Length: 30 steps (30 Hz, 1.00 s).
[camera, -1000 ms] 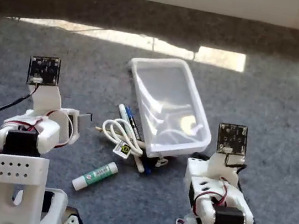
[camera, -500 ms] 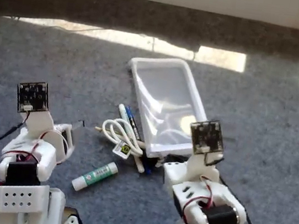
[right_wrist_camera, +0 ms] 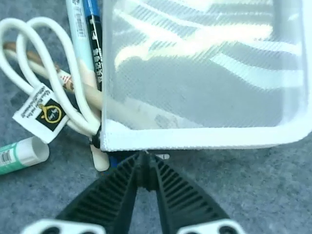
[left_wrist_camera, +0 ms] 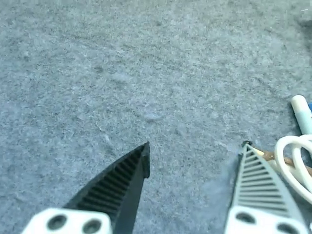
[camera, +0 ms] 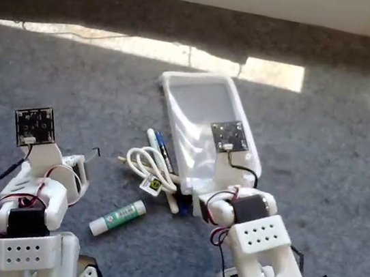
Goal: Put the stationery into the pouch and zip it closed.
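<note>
Right claw (right_wrist_camera: 145, 169) swung forward, pinched closed beside translucent white-edged mesh pouch (right_wrist_camera: 195, 73), left claw (left_wrist_camera: 196, 146) spread wide

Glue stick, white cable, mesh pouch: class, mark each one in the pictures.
glue stick (camera: 117, 216), high view, middle of its green-labelled body
white cable (camera: 145, 164), high view, its coiled loops
mesh pouch (right_wrist_camera: 195, 83), right wrist view, its see-through side wall

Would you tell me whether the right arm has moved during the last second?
Yes: the right arm has swung forward and left, its wrist over the near end of the pouch.
</note>
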### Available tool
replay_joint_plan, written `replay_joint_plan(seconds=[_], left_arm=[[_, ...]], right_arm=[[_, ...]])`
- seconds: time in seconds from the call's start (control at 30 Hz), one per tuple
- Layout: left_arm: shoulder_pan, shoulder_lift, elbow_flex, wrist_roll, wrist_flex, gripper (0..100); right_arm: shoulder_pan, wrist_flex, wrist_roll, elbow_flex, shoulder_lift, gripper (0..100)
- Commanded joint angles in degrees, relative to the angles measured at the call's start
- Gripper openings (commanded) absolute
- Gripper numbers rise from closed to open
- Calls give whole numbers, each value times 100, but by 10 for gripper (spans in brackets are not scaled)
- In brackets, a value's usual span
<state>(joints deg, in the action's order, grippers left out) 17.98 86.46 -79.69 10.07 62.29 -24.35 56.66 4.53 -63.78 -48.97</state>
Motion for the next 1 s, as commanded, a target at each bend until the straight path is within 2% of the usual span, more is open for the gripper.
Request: replay_joint_plan(seconds=[0.0,0.23,0.43,0.63,0.77,0.97], left_arm=[[101,75,57,53,-97,274],[101,75,57,53,-97,274],[110,75,57,53,-88,274],[110,75,66,53,-79,274],[110,75,66,53,-79,274],[110,75,75,53,-70,274]], right_arm=[[-66,-796,70,330,567,5],[-48,-2264,70,347,1464,5],[-48,-2448,70,796,1481,5],[4,-1815,88,1578,1552,9],[-31,-998,765,2281,1552,15],[-268,136,1248,2949,1552,135]])
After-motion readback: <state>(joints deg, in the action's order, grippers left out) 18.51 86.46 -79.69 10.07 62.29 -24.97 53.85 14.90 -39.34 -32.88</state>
